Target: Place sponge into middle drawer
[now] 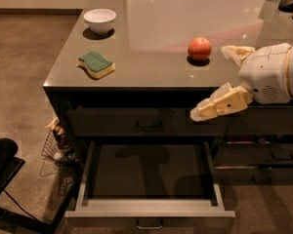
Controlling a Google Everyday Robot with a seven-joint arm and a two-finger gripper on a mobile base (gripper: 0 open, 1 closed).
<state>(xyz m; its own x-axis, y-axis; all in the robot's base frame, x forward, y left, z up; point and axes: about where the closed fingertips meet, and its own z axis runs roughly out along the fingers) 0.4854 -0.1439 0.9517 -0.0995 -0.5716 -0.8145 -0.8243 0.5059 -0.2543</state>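
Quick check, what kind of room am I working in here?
Probably a kitchen: a dark counter with drawers below, bearing a bowl, a sponge and a fruit. The hand is open at the counter's front right.

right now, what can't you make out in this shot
Camera view, the only one:
arm behind the open gripper, at the counter right front: cut off by right edge
basket contents: too dark and small
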